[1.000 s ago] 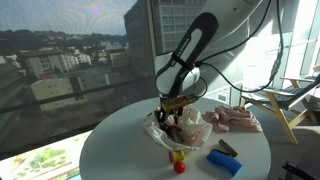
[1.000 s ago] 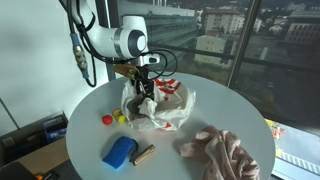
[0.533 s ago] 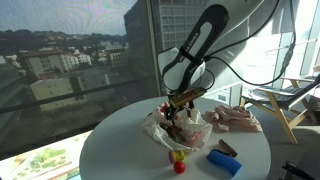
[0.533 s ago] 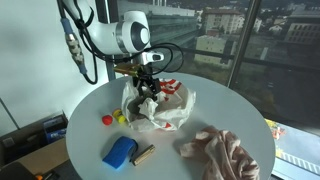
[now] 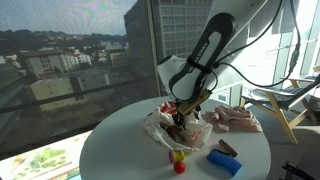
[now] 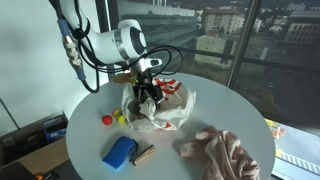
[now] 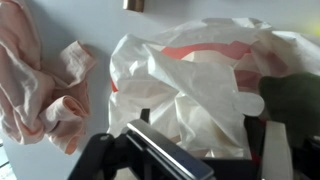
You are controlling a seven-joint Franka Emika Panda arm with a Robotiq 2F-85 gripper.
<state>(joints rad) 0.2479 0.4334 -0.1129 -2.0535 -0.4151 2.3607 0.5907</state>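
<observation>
The fingers [image 6: 151, 94] stand wide apart just above the crumpled white plastic bag [image 6: 168, 110] and grip nothing. The bag lies in the middle of the round desk [image 6: 235, 112]. A pink cloth [image 6: 222, 152] lies near it and a blue block [image 6: 119, 152] sits by the desk's edge.

In an exterior view the left half of the desk [image 5: 115, 145] lies bare, so there is wide room to pass. The crumpled plastic bag [image 5: 165, 130] fills the middle, right under the gripper [image 5: 183, 113], whose jaws stand apart above its folds. The pink cloth [image 5: 233, 120] blocks the far right. At the near edge, the blue block [image 5: 224, 161] and the small red and yellow pieces [image 5: 178, 160] narrow the way.
</observation>
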